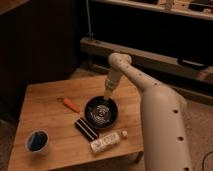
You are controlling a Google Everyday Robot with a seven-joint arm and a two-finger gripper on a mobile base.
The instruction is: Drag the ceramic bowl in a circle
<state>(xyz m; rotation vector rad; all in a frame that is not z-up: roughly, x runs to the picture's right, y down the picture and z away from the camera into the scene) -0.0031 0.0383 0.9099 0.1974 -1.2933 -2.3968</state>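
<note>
The ceramic bowl [101,113] is a wide, shallow black bowl with a paler grey centre. It sits on the wooden table [45,103], right of the middle. My gripper [107,94] reaches down from the white arm to the bowl's far rim and seems to touch it.
An orange carrot-like item [70,104] lies left of the bowl. A black striped object [86,128] lies at the bowl's front left. A white bottle [106,141] lies near the front edge. A white cup with blue inside [37,142] stands at the front left corner.
</note>
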